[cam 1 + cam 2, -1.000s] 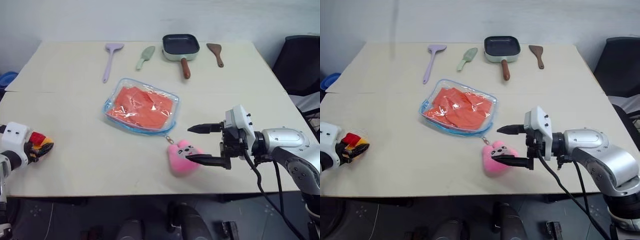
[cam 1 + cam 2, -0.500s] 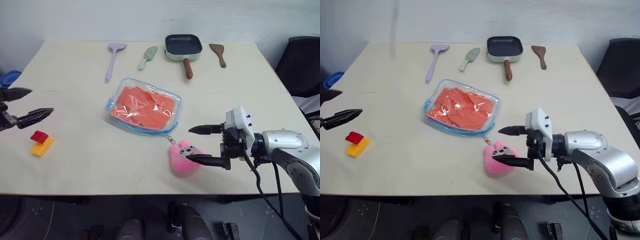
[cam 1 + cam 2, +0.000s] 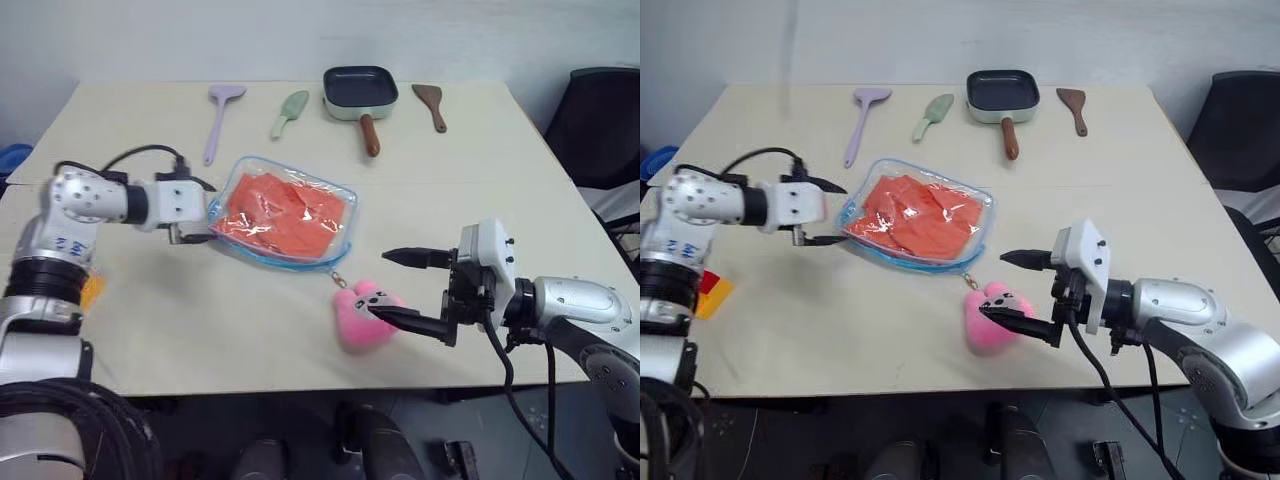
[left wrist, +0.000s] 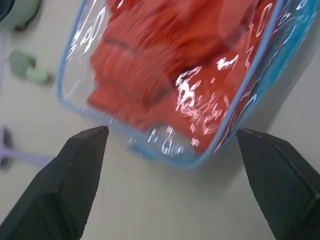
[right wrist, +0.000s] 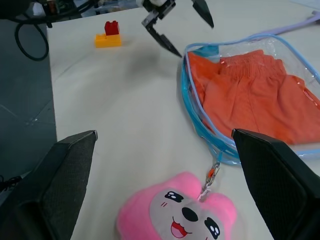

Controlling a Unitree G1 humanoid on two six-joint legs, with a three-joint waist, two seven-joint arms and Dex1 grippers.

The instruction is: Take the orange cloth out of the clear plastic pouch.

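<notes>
A: What is different now, compared with a moment ago?

B: The left gripper (image 3: 830,213) has let go of the toy bricks (image 5: 108,35) at the desk's (image 3: 480,180) left edge and swung over to the clear plastic pouch (image 3: 283,211). Its jaws are apart, one on each side of the pouch's left end, not closed on it yet.

A: And the right gripper (image 3: 400,290)?

B: It has hardly moved. Its jaws are wide apart, in the air above the pink plush charm (image 3: 362,315), and they hold nothing.

A: Where is the orange cloth (image 3: 285,210)?

B: It lies folded inside the pouch, flat in the middle of the desk, and the charm hangs from the near corner.

A: What does this mean for the task?

B: I think the left arm is ready to hold the pouch. Nothing is pulled out so far.
</notes>
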